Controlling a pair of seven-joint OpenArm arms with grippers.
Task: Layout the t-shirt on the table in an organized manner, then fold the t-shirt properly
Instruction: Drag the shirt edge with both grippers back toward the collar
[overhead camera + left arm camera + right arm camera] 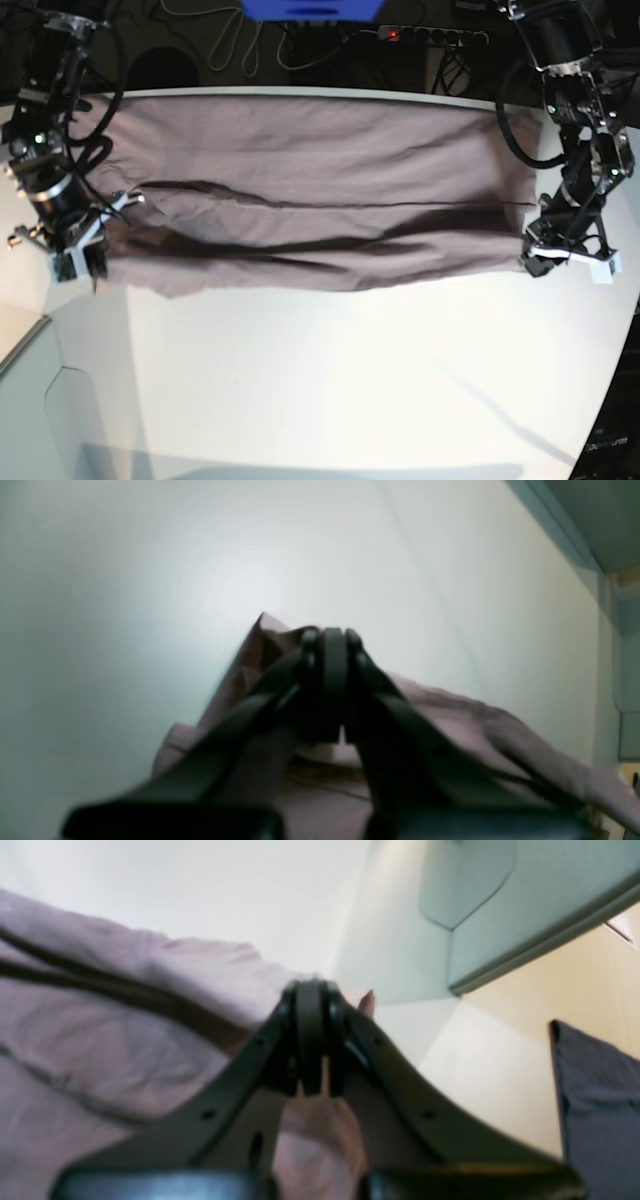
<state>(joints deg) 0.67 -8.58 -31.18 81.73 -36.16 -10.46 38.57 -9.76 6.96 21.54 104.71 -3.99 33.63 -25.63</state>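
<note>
The mauve-grey t-shirt (320, 190) lies stretched wide across the far part of the white table (330, 380), with a long fold line running through its middle. My left gripper (327, 645) is shut on the t-shirt's edge (450, 705) at the base view's right side (532, 250). My right gripper (311, 995) is shut on the t-shirt's other edge (125, 1040) at the base view's left side (98, 268). Both hold the near folded edge well above the table.
Cables and a power strip (430, 35) lie behind the table's far edge. A blue object (310, 8) sits at the back centre. A dark cloth-like thing (595, 1100) shows at the right of the right wrist view, off the table.
</note>
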